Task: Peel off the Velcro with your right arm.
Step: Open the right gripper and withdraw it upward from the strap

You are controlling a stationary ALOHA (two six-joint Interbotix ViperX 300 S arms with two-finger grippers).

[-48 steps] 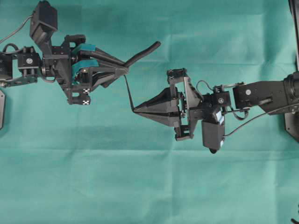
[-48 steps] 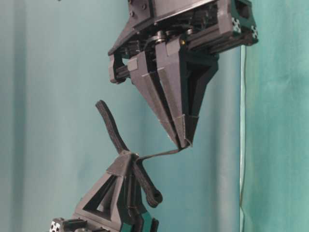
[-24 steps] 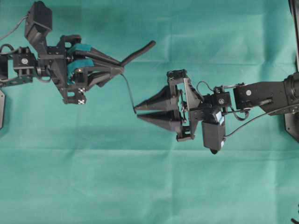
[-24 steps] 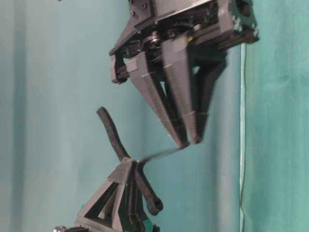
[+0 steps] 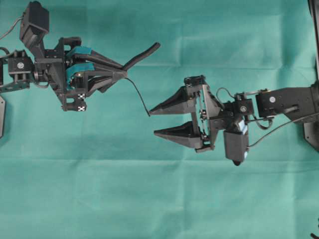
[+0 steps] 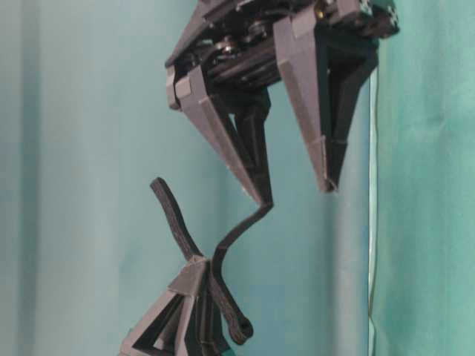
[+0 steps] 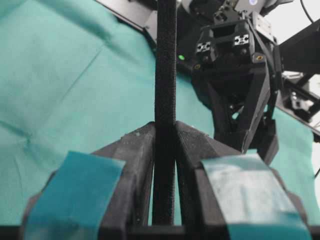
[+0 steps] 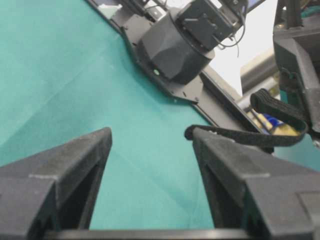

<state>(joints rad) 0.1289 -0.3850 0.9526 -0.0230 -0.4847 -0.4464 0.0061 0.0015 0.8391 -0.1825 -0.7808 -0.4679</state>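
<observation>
The Velcro [image 5: 143, 53] is held above the green cloth by my left gripper [image 5: 122, 74], the teal-padded one, which is shut on its middle. The thick layer sticks out up and to the right. The thin peeled layer [image 5: 140, 97] curls down, and its free end lies at the tip of one finger of my right gripper [image 5: 153, 123]. That gripper has plain dark-grey wedge fingers, is open and clamps nothing. The table-level view shows the open right gripper [image 6: 295, 194] above the peeled layer [image 6: 236, 231]. The left wrist view shows the strip [image 7: 165, 75] between closed fingers. The right wrist view shows the layer [image 8: 240, 136] beside one finger.
Green cloth [image 5: 159, 199] covers the table under both arms. Black arm base plates sit at the left edge [image 5: 1, 117] and the right edge [image 5: 311, 137]. The right arm's cable [image 5: 279, 129] hangs beside its wrist.
My right gripper has opened and let go of the thin peeled layer, which now curls free. My left gripper has drawn back to the left with the Velcro.
</observation>
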